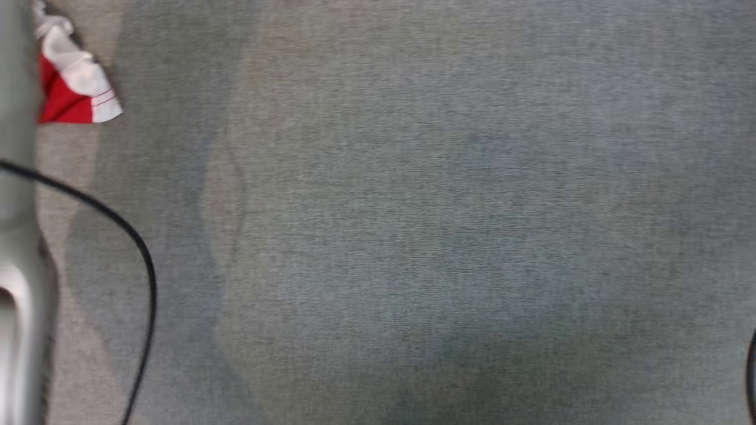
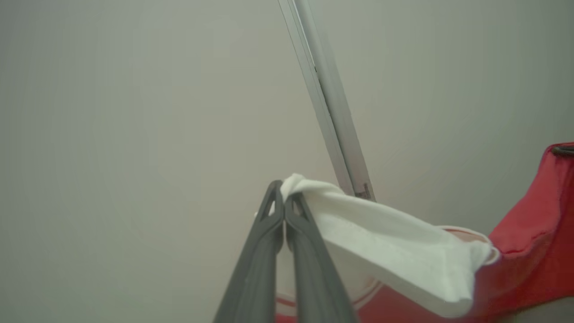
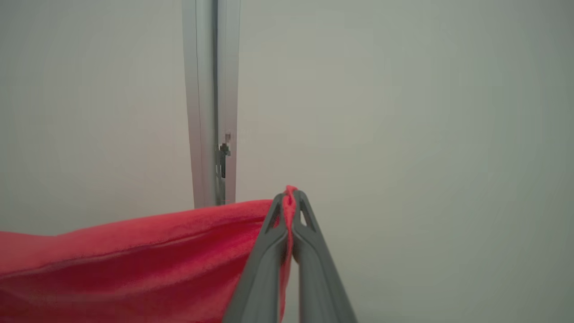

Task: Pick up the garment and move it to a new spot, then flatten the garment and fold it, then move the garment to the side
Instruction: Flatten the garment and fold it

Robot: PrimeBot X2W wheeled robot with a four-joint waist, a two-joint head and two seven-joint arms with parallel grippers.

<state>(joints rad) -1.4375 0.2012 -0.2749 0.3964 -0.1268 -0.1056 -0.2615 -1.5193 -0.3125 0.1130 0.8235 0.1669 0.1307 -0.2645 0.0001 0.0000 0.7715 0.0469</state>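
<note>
Left wrist view is showing the left gripper (image 2: 283,199) with its fingers pressed together on a white fold of the garment (image 2: 394,242). The white cloth is draping off to that view's right and running into the red body. Right wrist view is showing the right gripper (image 3: 290,197) likewise clamped, with a thin red hem pinched at the fingertips and the red cloth sagging away to that view's left. Both views are looking past the fingers at a plain wall and a metal post (image 2: 329,112). The garment appears to be hanging between the two grippers rather than lying on anything, though its lower part is running out of frame.

Head view is placing a red-and-white bunch of the garment at the upper left corner, just beside the pale forearm (image 1: 15,265), with the grey tabletop (image 1: 413,206) spreading to its right. A black cable (image 1: 142,254) is looping near that forearm.

Assessment: the step in hand is judged to be the carry to a new spot.
- The right pinch is taking only a narrow hem, so a slip is the main risk; both holds should be staying firm throughout.
- The grippers should be travelling level and well apart, so the cloth hangs stretched, not bunched.
- Lowering should let the hanging edge touch the tabletop first, then draw the rest down flat.
- The cable should be staying out of the cloth.
</note>
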